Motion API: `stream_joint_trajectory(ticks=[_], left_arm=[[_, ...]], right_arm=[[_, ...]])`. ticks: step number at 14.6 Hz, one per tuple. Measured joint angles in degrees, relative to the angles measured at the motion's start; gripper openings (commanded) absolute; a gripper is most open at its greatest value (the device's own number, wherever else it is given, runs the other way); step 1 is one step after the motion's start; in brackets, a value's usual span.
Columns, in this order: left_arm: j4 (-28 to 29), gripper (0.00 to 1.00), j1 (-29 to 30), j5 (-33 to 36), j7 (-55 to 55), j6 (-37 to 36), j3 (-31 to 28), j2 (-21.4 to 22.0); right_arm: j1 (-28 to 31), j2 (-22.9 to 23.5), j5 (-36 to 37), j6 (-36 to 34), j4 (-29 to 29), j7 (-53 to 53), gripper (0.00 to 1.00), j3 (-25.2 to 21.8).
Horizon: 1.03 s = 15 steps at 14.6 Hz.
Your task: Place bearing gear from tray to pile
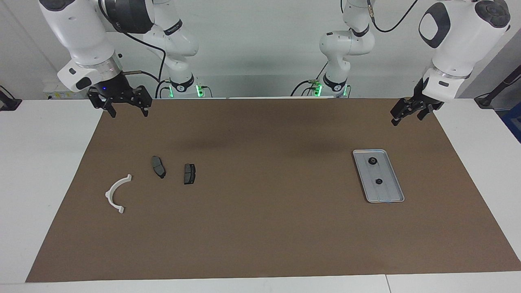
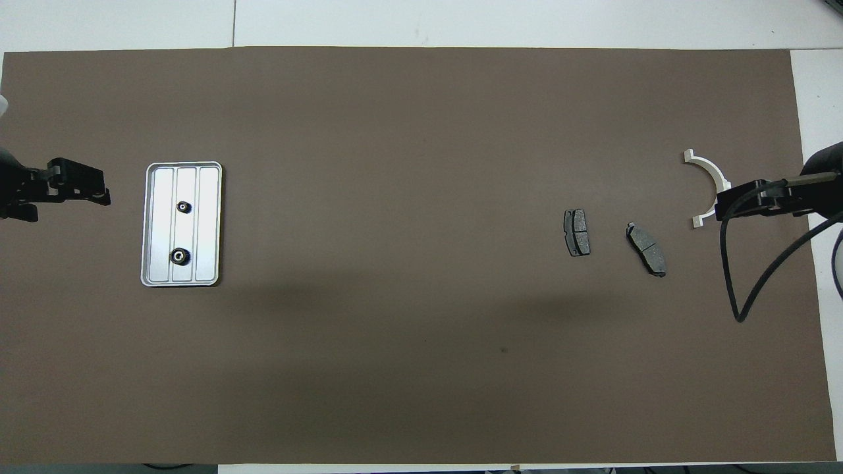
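Note:
The silver ridged tray lies on the brown mat toward the left arm's end. Two small dark bearing gears rest in it: one nearer to the robots, the other farther from them. The pile lies toward the right arm's end: a white semicircular bracket and two dark pads. My left gripper hangs open and empty over the mat's end beside the tray. Over the mat's end by the pile, my right gripper is raised, open, holding nothing.
The brown mat covers most of the white table. A black cable loops down from the right arm's wrist.

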State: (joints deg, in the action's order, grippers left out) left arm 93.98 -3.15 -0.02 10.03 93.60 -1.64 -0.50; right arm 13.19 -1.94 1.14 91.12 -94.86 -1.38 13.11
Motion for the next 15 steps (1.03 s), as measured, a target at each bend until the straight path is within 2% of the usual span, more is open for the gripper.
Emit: stream_joint_trajectory(ticks=[11,15], left_arm=[[0.4,1.00,0.0,0.0,0.0,0.2,0.6,0.0],[4.4,1.00,0.7,0.0,-0.5,5.5,0.1,0.0]], right_arm=[[0.0,0.0,0.0,0.0,-0.2,0.0,1.00,0.0],[0.0,0.0,0.0,0.0,-0.4,0.0,1.00,0.0]])
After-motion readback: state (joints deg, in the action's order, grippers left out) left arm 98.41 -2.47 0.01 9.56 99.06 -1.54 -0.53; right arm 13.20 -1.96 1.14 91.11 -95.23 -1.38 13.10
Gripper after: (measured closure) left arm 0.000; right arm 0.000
